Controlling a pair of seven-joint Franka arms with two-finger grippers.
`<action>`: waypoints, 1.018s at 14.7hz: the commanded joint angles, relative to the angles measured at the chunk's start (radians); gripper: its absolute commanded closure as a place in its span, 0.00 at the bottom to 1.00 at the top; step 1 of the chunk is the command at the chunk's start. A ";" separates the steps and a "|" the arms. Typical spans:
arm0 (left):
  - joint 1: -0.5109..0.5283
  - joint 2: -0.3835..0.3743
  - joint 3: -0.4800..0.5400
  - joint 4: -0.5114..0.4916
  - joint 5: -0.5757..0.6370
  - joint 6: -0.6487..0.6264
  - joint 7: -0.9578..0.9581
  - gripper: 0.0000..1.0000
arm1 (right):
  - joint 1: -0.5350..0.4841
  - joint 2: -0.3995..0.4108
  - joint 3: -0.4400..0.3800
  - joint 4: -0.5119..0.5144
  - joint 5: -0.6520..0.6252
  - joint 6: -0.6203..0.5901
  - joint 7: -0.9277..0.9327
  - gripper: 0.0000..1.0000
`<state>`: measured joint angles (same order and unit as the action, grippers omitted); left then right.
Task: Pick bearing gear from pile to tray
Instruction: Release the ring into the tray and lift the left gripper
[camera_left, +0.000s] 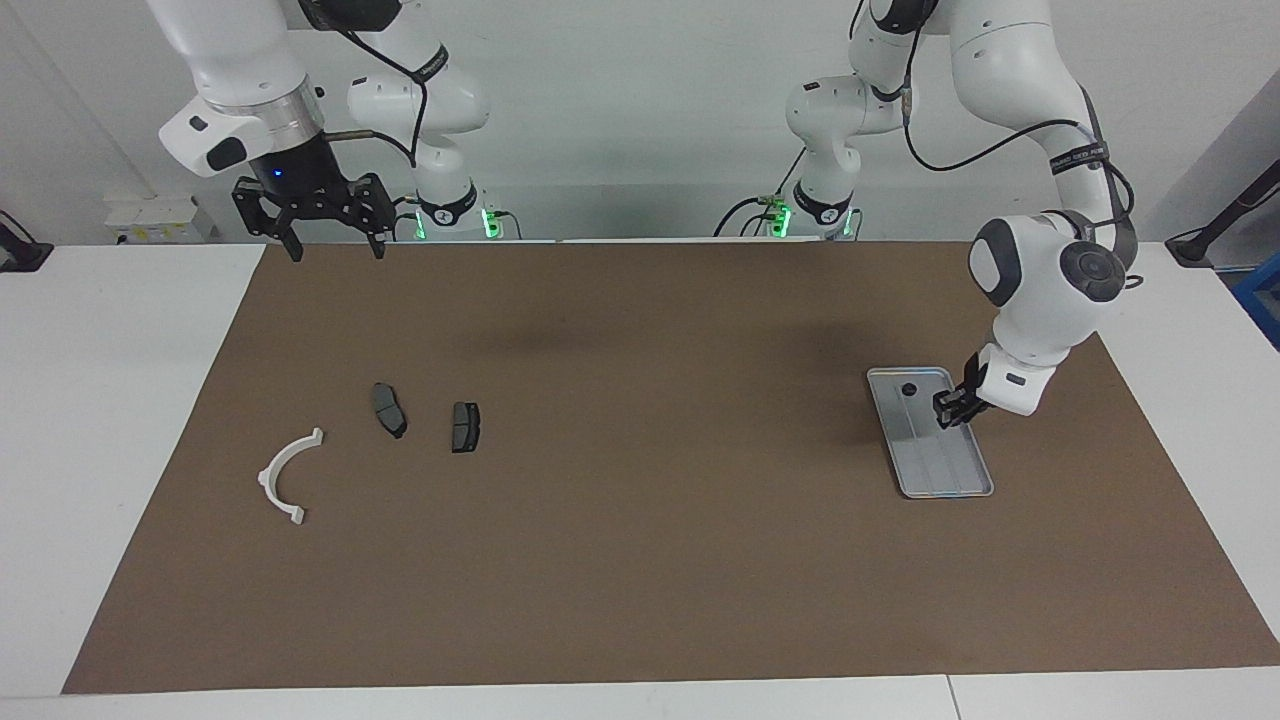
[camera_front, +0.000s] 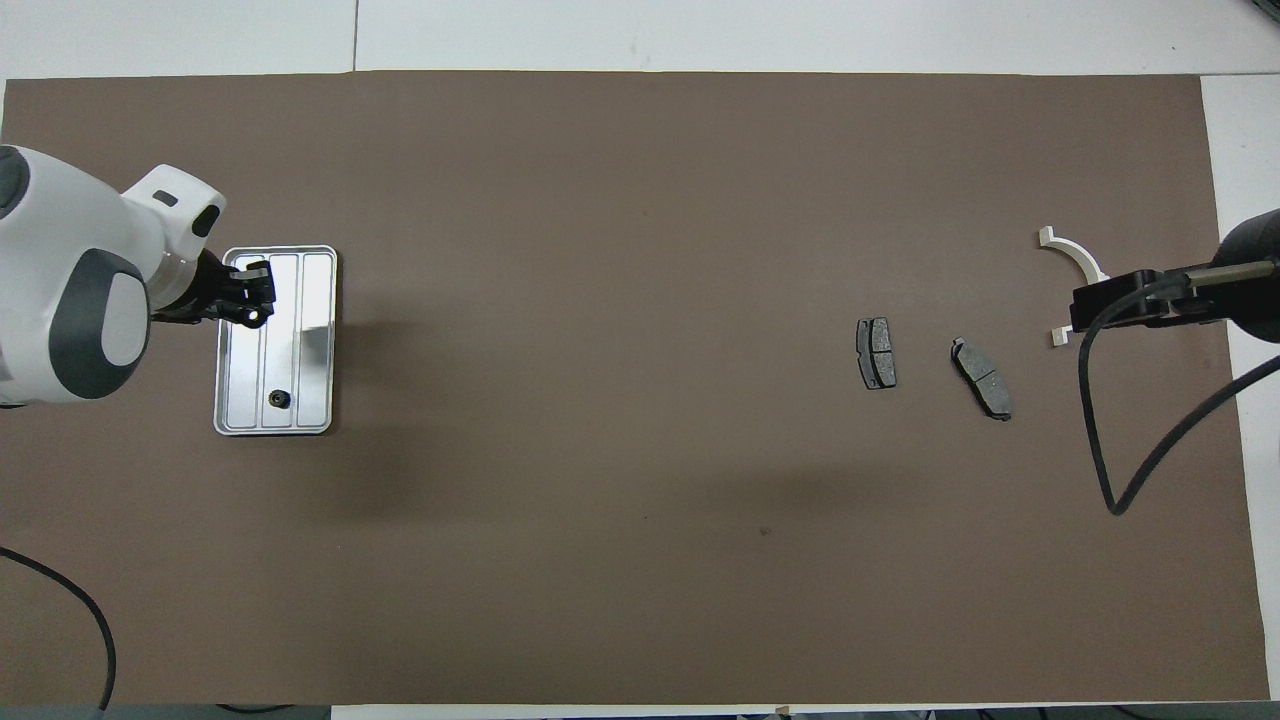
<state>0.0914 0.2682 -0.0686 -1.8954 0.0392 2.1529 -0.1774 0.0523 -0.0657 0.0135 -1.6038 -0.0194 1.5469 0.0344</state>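
Nearest me, one small black round piece (camera_left: 908, 389) lies in the tray (camera_left: 950, 480), my left gripper (camera_left: 953, 409) low over it, fingers I cannot read, my right gripper (camera_left: 333, 236) waiting raised, spread wide, the brake pads (camera_left: 389, 409) and white bracket (camera_left: 283, 473) farther out.

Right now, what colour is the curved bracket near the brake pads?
White; the curved bracket shows best in the facing view.

A robotics lab: two white arms (camera_left: 1040, 120) mounted at a brown-matted table (camera_left: 640, 560).
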 joint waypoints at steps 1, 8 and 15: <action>-0.001 0.034 -0.016 -0.024 0.002 0.086 0.007 1.00 | 0.024 -0.020 -0.035 -0.034 0.013 0.013 -0.027 0.00; -0.010 0.036 -0.014 -0.114 -0.019 0.218 -0.004 1.00 | 0.015 -0.013 -0.033 -0.034 0.019 0.004 -0.016 0.00; -0.013 0.026 -0.014 -0.130 -0.018 0.216 -0.005 0.00 | 0.012 -0.011 -0.033 -0.031 0.041 0.002 -0.010 0.00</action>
<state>0.0850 0.3176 -0.0882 -2.0099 0.0333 2.3718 -0.1773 0.0695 -0.0657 -0.0132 -1.6212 -0.0073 1.5470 0.0344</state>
